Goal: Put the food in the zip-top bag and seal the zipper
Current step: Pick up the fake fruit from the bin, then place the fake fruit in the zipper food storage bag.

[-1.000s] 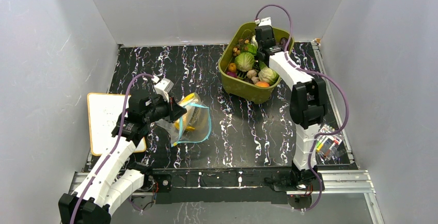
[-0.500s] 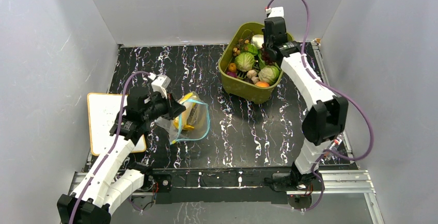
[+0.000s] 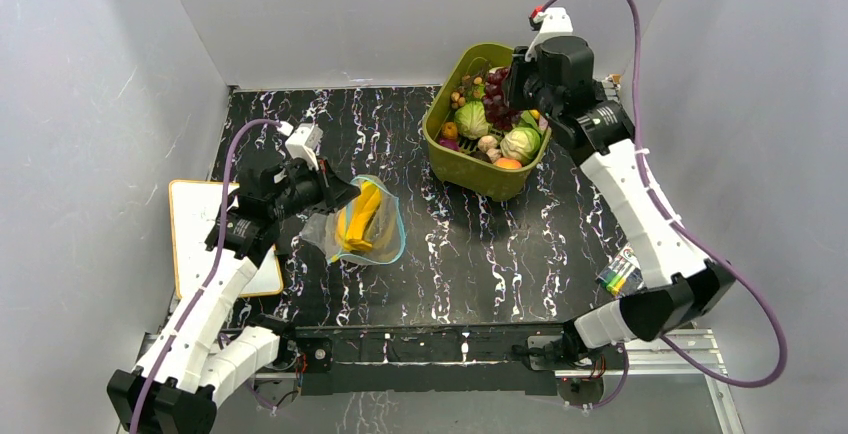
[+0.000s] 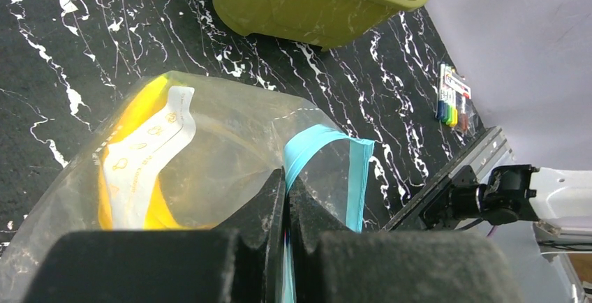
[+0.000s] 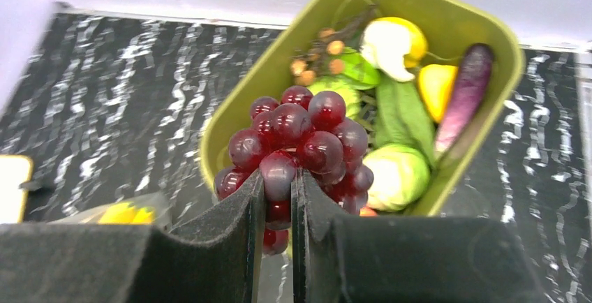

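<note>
Grapes are clamped by the right gripper at the overhead view's upper right, the zipper by the left gripper centre-left.

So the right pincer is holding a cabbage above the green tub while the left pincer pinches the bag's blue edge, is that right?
Not quite. The right pincer holds a bunch of dark red grapes, not a cabbage. The cabbage lies in the green tub, as the right wrist view shows. The rest is right: the left pincer pinches the blue edge of the bag.
</note>
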Controlling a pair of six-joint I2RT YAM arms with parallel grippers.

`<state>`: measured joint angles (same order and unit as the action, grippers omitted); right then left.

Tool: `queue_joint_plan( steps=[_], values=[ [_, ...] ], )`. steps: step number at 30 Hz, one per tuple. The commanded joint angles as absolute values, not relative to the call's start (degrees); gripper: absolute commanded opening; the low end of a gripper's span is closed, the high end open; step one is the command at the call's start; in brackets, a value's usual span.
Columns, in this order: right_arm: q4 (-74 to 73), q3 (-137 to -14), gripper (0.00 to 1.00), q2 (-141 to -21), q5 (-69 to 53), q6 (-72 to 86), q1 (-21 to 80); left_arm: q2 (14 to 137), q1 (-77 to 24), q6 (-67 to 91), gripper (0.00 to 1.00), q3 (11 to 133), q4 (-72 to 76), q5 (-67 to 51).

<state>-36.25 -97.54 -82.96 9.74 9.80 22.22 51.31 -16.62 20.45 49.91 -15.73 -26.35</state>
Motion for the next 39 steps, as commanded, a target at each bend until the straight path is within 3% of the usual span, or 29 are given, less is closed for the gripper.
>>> queue_joint_plan(
  steps=[1,13,23,39],
  values=[
    [-33.8,-96.9,0.0,-77.2,-2.0,14.4,23.7,51.3,-16.9,22.6,0.0,53.3,-15.8,-28.2],
    [-26.0,-88.4,0.0,-67.8,-13.5,24.3,32.7,54.6,-16.9,29.8,0.0,56.0,-14.5,-27.1],
    [-10.6,-78.3,0.0,-65.1,-17.1,35.6,39.5,58.5,-16.8,36.1,0.0,57.0,-9.4,-25.9],
    [4.7,-64.8,0.0,-68.9,-12.6,41.8,50.6,60.8,-16.8,34.6,0.0,58.4,-11.3,-28.3]
  ],
)
